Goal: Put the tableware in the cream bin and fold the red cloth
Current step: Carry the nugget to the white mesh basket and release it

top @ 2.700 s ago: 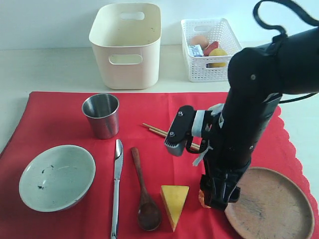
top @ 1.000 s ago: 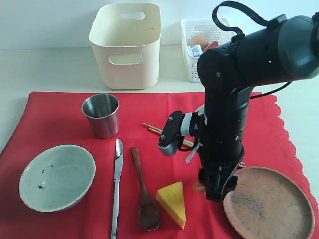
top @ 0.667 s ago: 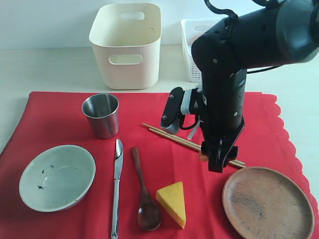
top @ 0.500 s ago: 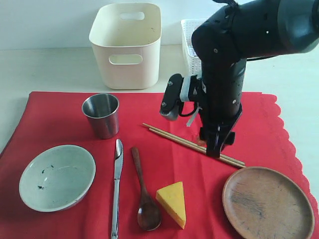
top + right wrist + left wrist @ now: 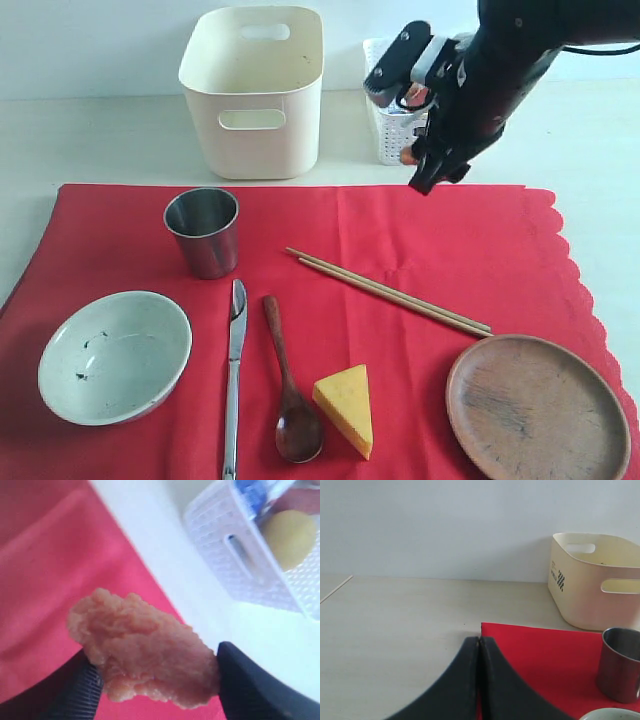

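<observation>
Red fabric makes up the large plain red cloth [image 5: 450, 230] with one scalloped edge, which is spread flat on the pale bench [image 5: 100, 140] and is not yet folded. Behind it stands the tall cream plastic bin [image 5: 252, 150], in which no tableware is seen. Beside the bin is the lower white lattice basket [image 5: 392, 140], where food is kept. On the cloth lie the round brown wooden plate [image 5: 538, 405], the pale green speckled bowl [image 5: 115, 355], the steel cup [image 5: 203, 232], the silver knife [image 5: 235, 370], the wooden chopsticks [image 5: 390, 292], the dark wooden spoon [image 5: 285, 385] and a yellow cheese wedge [image 5: 345, 408]. A crumbed orange-brown nugget [image 5: 408, 156] is pinched in the right hand [image 5: 160, 680], raised just in front of the basket. The left hand [image 5: 479, 680] is pressed together, empty, near the cloth's corner. Food-clearing is judged to be the step in hand. Next, the nugget must be carried over the basket rim and released.
</observation>
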You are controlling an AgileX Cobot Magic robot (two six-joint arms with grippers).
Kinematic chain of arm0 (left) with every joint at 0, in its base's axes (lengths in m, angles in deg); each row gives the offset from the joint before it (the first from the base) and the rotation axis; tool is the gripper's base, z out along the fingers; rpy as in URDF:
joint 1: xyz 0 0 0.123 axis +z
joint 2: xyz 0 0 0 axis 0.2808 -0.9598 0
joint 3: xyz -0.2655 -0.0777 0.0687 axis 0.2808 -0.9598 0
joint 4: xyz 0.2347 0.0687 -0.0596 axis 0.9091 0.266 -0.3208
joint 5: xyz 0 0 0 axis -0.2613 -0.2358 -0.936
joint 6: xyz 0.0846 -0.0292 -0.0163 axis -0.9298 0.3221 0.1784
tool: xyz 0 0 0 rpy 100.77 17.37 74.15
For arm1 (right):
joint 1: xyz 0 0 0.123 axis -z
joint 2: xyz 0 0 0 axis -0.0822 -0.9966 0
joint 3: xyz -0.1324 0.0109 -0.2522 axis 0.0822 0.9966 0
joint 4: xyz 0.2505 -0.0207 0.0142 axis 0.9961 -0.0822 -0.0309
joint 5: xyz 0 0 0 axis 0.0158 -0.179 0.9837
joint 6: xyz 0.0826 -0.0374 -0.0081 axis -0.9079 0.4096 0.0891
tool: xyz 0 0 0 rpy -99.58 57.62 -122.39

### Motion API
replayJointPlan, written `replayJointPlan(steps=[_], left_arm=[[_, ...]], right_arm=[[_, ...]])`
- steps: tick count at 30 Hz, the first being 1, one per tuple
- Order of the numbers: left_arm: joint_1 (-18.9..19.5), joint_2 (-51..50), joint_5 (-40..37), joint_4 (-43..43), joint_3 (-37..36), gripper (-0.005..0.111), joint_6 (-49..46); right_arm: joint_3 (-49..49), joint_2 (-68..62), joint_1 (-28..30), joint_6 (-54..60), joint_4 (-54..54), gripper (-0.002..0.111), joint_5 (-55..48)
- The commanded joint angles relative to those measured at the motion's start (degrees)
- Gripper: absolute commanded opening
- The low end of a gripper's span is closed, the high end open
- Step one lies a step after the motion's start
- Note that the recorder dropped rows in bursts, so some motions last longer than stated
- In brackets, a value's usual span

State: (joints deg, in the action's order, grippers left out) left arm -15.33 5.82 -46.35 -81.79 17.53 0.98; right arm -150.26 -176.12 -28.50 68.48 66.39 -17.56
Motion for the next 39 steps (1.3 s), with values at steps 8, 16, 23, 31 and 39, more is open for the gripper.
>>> replayJointPlan(steps=[8,16,23,31,39], left_arm=[[-0.3,0.3,-0.2,0.0,0.0,0.002,0.0],[-0.3,0.3,-0.2,0.0,0.0,0.002,0.0],[-0.3,0.3,-0.2,0.0,0.0,0.002,0.0],[-0.3,0.3,-0.2,0.0,0.0,0.002,0.0],[-0.3,0.3,-0.2,0.0,0.0,0.002,0.0]], right_arm=[[-0.6,-0.6,5.3,-12.7,-0.2,0.000,27.7],[-1.0,-5.6,7.5,-13.7,2.2,0.000,42.0],[-4.5,-11.4,9.5,-13.7,7.4,0.000,43.6],[-7.6,-16.5,9.5,-17.3,7.4,0.000,43.9],[-7.6,-17.6,9.5,-17.6,7.4,0.043,44.9]])
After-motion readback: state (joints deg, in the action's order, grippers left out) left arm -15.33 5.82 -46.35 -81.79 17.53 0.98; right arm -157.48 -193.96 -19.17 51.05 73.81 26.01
